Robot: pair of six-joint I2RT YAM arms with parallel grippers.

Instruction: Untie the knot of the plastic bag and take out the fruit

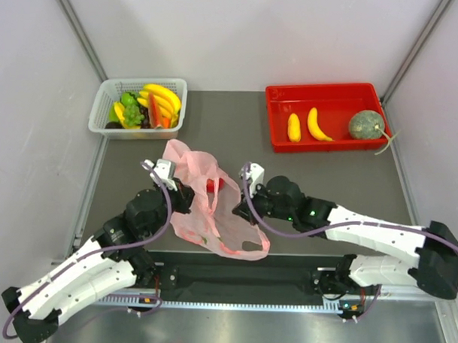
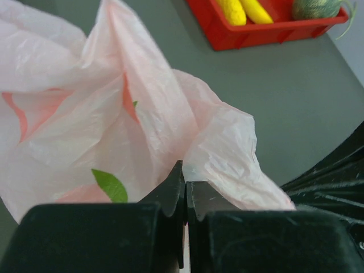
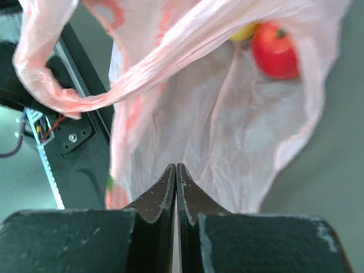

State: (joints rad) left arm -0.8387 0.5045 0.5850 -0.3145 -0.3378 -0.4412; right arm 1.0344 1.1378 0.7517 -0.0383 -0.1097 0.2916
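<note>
The pink plastic bag (image 1: 227,233) lies crumpled between my two grippers, its mouth open. No knot shows; a loose handle loop (image 3: 68,85) hangs across the right wrist view. My left gripper (image 1: 187,199) is shut on the bag's film (image 2: 142,114) at its tip (image 2: 186,176). My right gripper (image 1: 240,209) is shut on the film (image 3: 199,131) at the bag's other side (image 3: 176,168). Inside the bag lie a small red fruit (image 3: 274,48), also seen from above (image 1: 213,186), and a bit of a yellow fruit (image 3: 245,31).
A red tray (image 1: 322,89) at the back right holds a yellow oblong (image 1: 294,128), a small banana (image 1: 317,124) and a green melon (image 1: 365,124). A white basket (image 1: 111,92) at the back left holds larger bananas, grapes and slices.
</note>
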